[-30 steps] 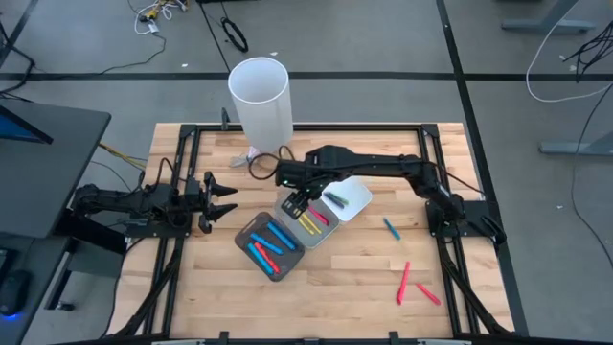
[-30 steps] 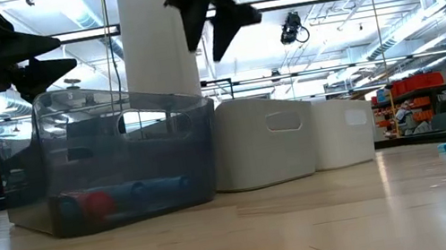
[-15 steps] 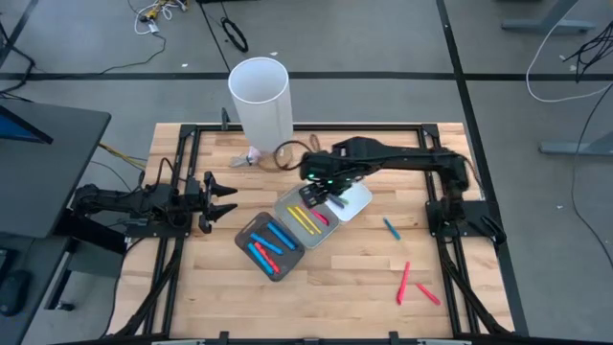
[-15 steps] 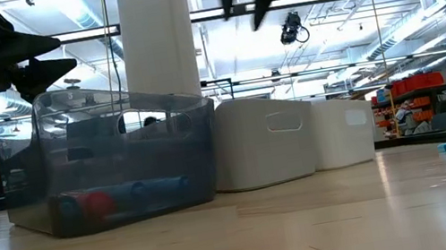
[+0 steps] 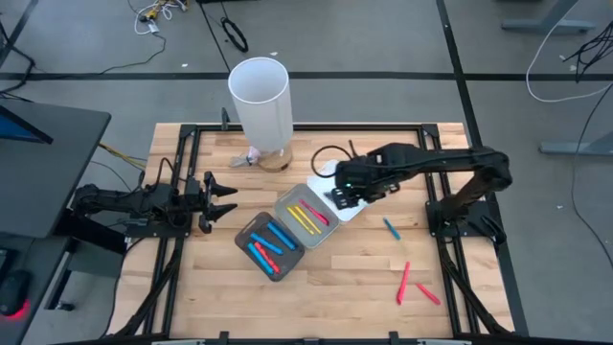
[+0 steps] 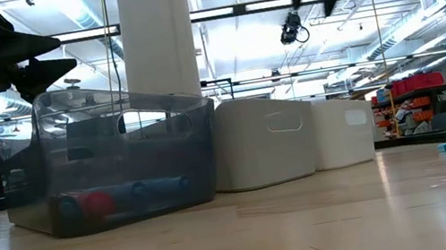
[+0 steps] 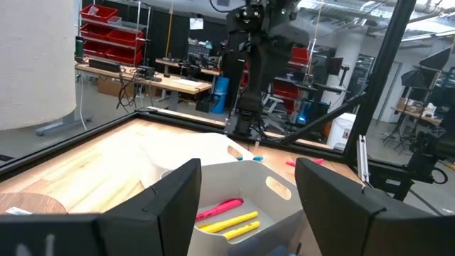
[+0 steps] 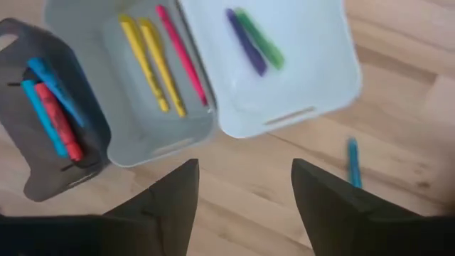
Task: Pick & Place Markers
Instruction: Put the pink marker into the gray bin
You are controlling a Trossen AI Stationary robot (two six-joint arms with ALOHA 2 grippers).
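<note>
Three trays stand side by side mid-table. The dark tray (image 5: 270, 246) holds blue and red markers (image 8: 50, 114). Yellow and pink markers (image 8: 160, 64) lie in the grey tray (image 5: 305, 217). A purple and a green marker (image 8: 254, 39) lie in the white tray (image 5: 358, 196). A blue marker (image 5: 391, 228) and two red markers (image 5: 403, 282) lie loose on the table's right part. My right gripper (image 5: 345, 196) hovers open and empty above the white tray, also seen in its wrist view (image 8: 242, 206). My left gripper (image 5: 226, 198) waits open left of the trays.
A tall white cylinder (image 5: 260, 96) stands at the table's far edge, behind the trays, with a small round disc (image 5: 278, 159) at its foot. A black frame (image 5: 431, 172) borders the table. Bare wood lies near the front edge and around the loose markers.
My right gripper has moved toward the table's right, from above the grey tray to above the white tray, staying high and open. The trays and the markers have kept still.
</note>
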